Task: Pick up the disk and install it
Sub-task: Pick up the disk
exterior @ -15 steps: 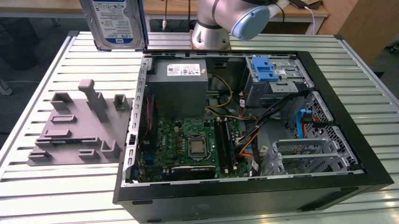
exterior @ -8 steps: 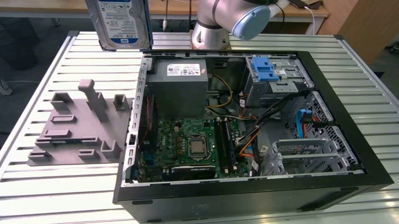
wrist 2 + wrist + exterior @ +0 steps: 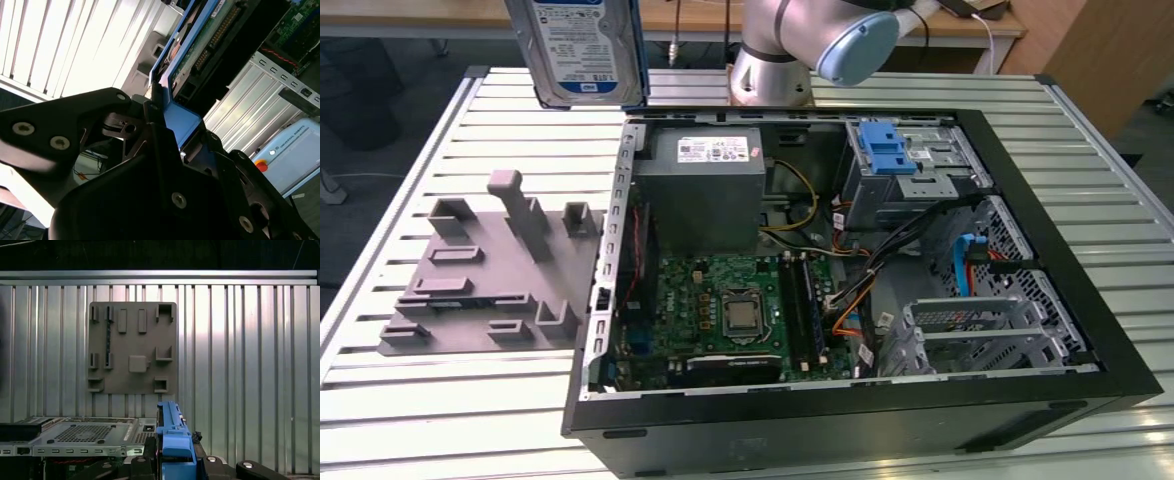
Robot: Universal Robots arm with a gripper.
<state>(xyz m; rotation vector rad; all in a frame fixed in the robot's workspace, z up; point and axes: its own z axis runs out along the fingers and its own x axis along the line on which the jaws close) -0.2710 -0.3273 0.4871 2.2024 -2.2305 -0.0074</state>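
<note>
The disk point(image 3: 576, 50), a silver hard drive with a blue-and-white label and blue rails, hangs upright in the air above the table's far side. In the exterior view it is left of the open computer case point(image 3: 854, 425). My gripper point(image 3: 160, 107) is shut on the disk's blue rail point(image 3: 177, 120). The drive's underside and connector point(image 3: 205, 45) extend away from the fingers. In the first wrist view the blue rail point(image 3: 172, 437) stands edge-on above the gripper point(image 3: 175, 462), over the case's edge.
A grey fixture board point(image 3: 494, 270) with slots lies on the slatted table point(image 3: 454, 400) beside the case. Inside the case are a grey power supply box point(image 3: 700, 185), a metal cage with a blue latch point(image 3: 894, 150) and the motherboard point(image 3: 734, 310). The arm's base point(image 3: 781, 60) stands behind.
</note>
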